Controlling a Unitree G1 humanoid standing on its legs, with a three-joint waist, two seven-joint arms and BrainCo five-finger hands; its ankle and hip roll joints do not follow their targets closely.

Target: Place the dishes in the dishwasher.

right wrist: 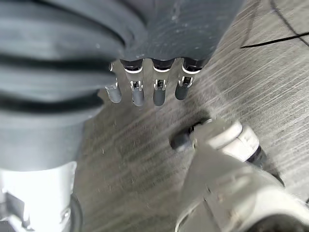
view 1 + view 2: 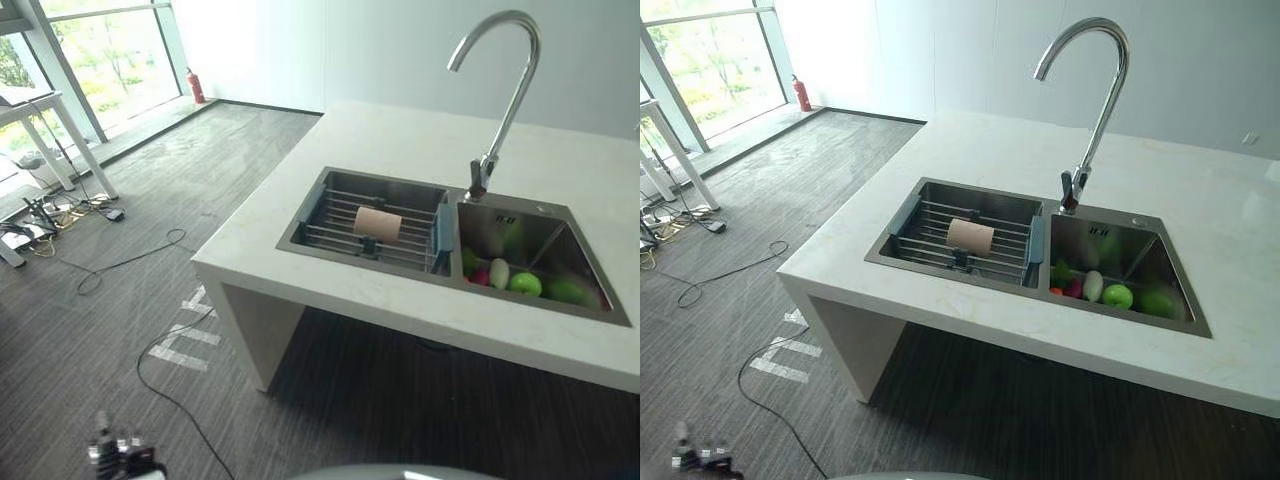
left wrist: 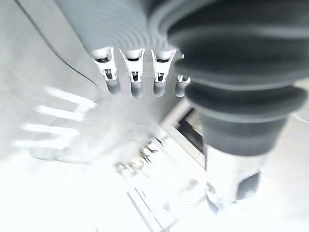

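From the left eye view, a white table (image 2: 400, 140) is seen with a double steel sink (image 2: 455, 245) set into it. Over the left basin a wire rack (image 2: 370, 228) with blue ends is laid, and on its bars a beige cup (image 2: 377, 224) is found lying on its side. In the right basin a heap of fruit and vegetables (image 2: 515, 280) is gathered against the near wall: green pieces, a pale one, a red one. A curved chrome tap (image 2: 497, 95) rises from behind the divider between the two basins. Beyond the table a grey floor (image 2: 130, 230) is crossed by a black cable, with a red fire extinguisher (image 2: 195, 87) stood by the far wall near the window.

In the right eye view the same layout is confirmed: the cup (image 2: 969, 236) is resting across the rack (image 2: 965, 240) over the left basin, well apart from the produce (image 2: 1110, 290) in the right one.

In the left wrist view, the left hand (image 3: 137, 79) is shown hanging free, its fingers (image 3: 136, 82) straight and spread in a row, nothing gripped between them; washed-out pale surfaces lie past them and cannot be made out.

In the right wrist view, the right hand (image 1: 145, 92) is likewise relaxed, fingers (image 1: 159, 92) extended side by side over the grey floor (image 1: 140, 164), and nothing is held.
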